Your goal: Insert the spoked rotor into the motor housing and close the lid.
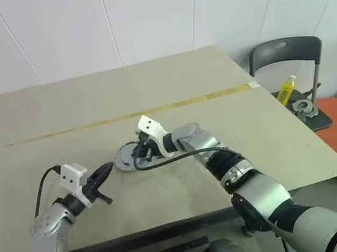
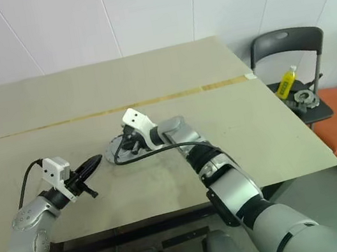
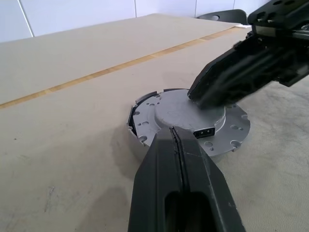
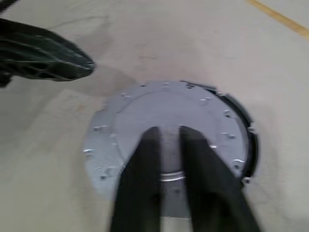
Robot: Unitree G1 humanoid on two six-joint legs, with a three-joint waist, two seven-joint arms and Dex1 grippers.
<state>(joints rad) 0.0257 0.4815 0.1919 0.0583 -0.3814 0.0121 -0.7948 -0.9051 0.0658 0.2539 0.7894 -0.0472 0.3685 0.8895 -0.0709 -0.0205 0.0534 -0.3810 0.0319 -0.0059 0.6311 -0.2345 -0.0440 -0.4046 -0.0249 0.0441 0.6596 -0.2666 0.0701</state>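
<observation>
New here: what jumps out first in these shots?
Mid-table, the grey lid sits on the dark motor housing, slightly off-centre so a dark crescent of housing shows. The right gripper hangs over the lid, fingers slightly apart; the left gripper waits beside it, shut. On a chair past the table stands a yellow bottle.

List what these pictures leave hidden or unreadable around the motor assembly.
- Spoked rotor: whether it sits inside cannot be told; the lid covers the motor housing in both wrist views.
- Housing windings: hidden under the lid; just a dark edge peeks out.
- Lid seating: unclear; the right tool blocks its centre, blurred in the right wrist view.
</observation>
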